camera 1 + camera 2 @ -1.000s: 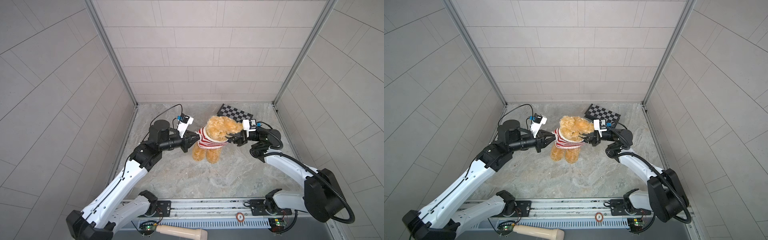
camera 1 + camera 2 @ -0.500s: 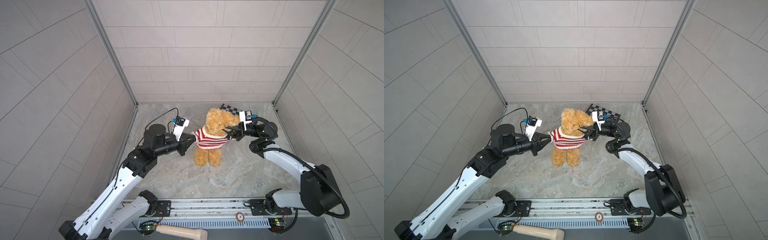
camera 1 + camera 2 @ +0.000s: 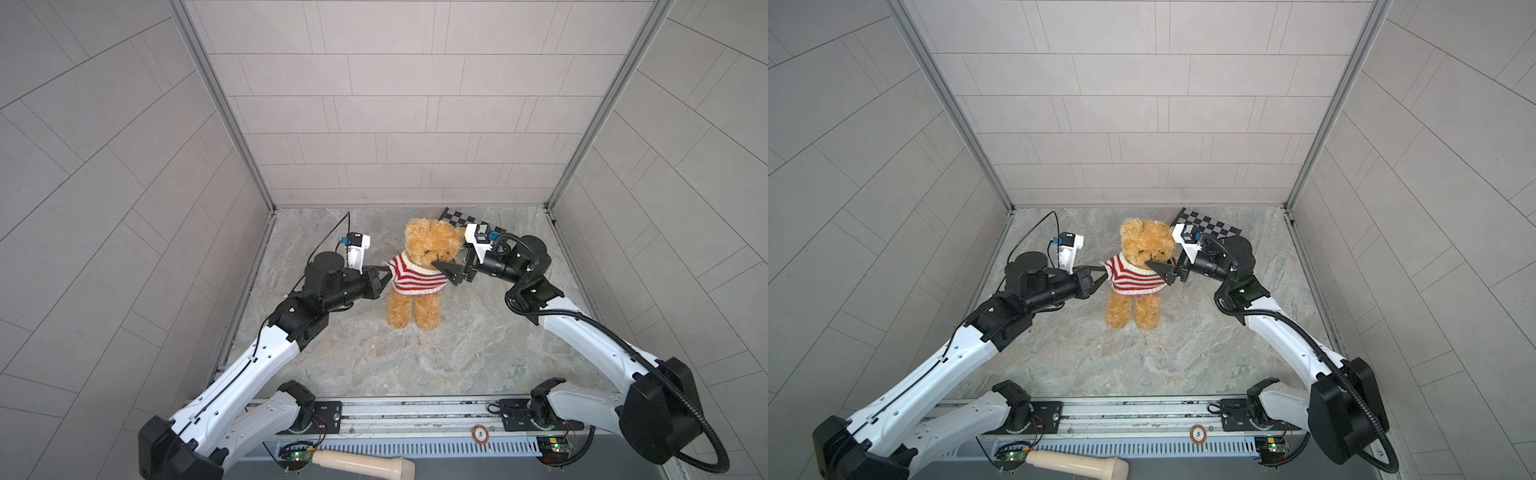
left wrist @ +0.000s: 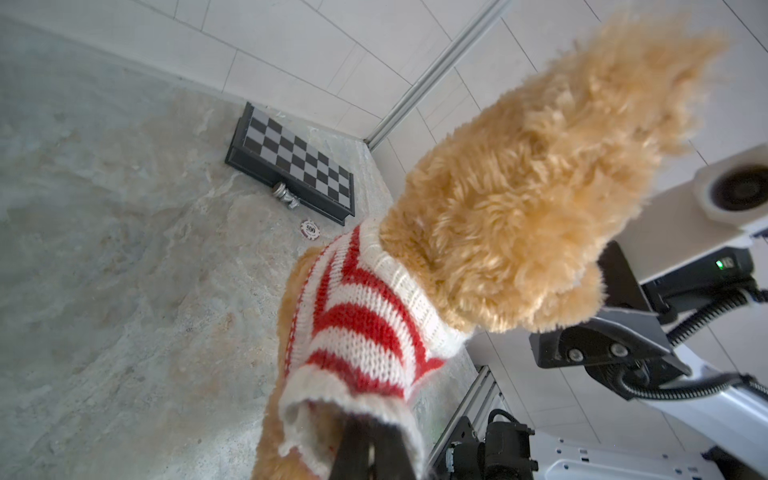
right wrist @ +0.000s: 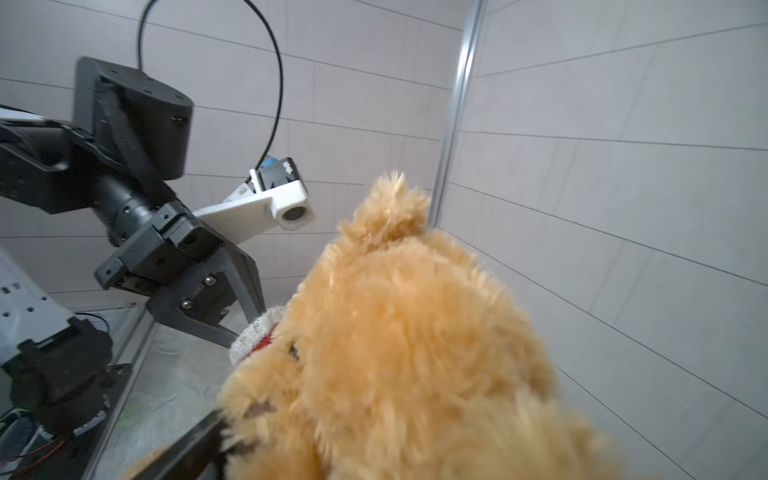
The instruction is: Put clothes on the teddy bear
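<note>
Grey tiled walls on three sides, a marbled stone bench below and a chessboard in the far corner. Left claw was clamped tight on the white cuff of the striped sweater. The left wrist view showed its dark fingers pinching that cuff. Right claw stood spread wide and gripped nothing. One of its fingers poked in under the muzzle; the other was up by the head, mostly hidden.

Teddy bear stood upright between the two claws, towards the back of the bench. Its long axis was vertical, head up, with the feet down on the bench as far as both top views showed. From the left claw the bear lay straight off the tips, joined to them through the cuff. From the right claw the bear lay right at the tips, at head level, and the sweater sleeve on that side sat just below the claw. No paw showed out of either sleeve.

Judgement: the sweater was over head and trunk, the sleeves unfinished. The next grab looked like the right claw's, since it was nearer that side. It would need to drop along the bear's axis from muzzle to sleeve. Risk: the bear could tip, with only one side held.
</note>
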You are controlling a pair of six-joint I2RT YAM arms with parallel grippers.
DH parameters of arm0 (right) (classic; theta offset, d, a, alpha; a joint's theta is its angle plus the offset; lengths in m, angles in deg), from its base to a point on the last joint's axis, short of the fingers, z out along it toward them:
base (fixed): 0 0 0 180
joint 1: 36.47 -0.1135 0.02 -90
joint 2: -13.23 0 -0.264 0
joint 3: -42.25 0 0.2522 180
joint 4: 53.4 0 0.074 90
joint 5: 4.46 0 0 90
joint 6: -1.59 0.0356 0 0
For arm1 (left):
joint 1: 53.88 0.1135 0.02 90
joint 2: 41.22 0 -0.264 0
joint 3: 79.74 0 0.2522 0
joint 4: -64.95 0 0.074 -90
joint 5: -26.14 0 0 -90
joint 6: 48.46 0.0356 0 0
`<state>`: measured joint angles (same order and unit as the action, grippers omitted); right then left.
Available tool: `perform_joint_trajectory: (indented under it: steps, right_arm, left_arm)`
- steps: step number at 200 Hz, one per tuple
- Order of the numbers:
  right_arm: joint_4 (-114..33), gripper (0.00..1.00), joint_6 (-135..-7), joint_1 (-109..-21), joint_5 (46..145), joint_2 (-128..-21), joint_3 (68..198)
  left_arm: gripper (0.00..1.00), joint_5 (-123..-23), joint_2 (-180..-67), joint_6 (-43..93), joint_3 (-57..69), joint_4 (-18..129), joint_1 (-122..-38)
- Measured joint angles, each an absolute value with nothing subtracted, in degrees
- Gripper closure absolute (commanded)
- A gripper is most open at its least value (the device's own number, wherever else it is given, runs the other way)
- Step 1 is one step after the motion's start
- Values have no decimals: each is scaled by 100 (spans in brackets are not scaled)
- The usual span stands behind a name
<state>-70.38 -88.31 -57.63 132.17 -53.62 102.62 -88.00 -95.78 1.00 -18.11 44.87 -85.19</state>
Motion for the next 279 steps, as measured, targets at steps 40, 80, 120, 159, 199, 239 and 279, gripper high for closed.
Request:
perform_joint_trajectory:
  steps: [40, 80, 120, 159, 199, 239, 279]
  right_arm:
    - [-6426, 1, -9080, -5753, 12369, -5283, 10255]
    - [-6319, 13, -9390, -6480, 12142, -5331, 10087]
    - [-7241, 29, -9100, -7132, 12070, -5869, 9307]
    - [-7569, 47, -8979, -7344, 11939, -6404, 9147]
    - [-7936, 59, -8929, -7344, 12011, -6815, 9307]
    - [-8338, 68, -8794, -7344, 12065, -7455, 9374]
    - [-8354, 82, -8800, -7344, 11784, -7770, 9379]
  left_arm:
    - [100, -8422, -9698, -647, -1948, 4716, -8519]
    - [100, -8177, -10098, -1349, -2250, 5072, -8517]
    - [100, -7976, -10286, -1777, -2353, 5282, -8539]
    - [100, -7836, -10669, -2024, -2353, 5638, -8700]
    - [100, -7738, -11036, -2263, -2355, 5942, -8915]
    - [100, -7604, -11141, -2361, -2361, 6014, -8978]
    - [100, -7572, -11145, -2368, -2364, 6121, -8991]
